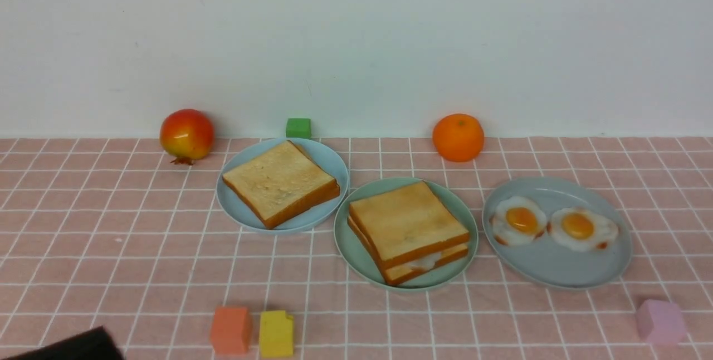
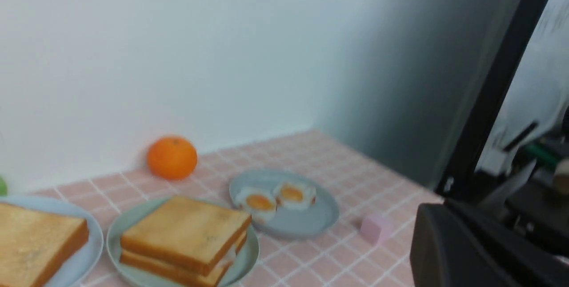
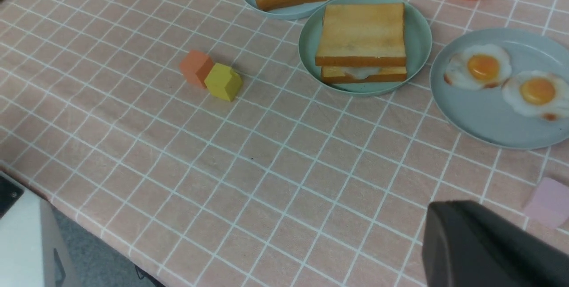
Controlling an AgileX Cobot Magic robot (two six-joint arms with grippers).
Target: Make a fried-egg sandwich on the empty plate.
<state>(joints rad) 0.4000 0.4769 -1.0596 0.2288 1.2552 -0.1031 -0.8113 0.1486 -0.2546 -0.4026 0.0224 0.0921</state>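
The fried-egg sandwich (image 1: 408,232) lay finished on the empty plate (image 1: 352,243), at six o'clock from the orange (image 1: 458,137); both claws were closed, holding nothing; I judged only withdrawal remained.

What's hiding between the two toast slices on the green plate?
A fried egg. Its white edge peeks out between the two toast slices on the green plate. The front view and right wrist view show it best.
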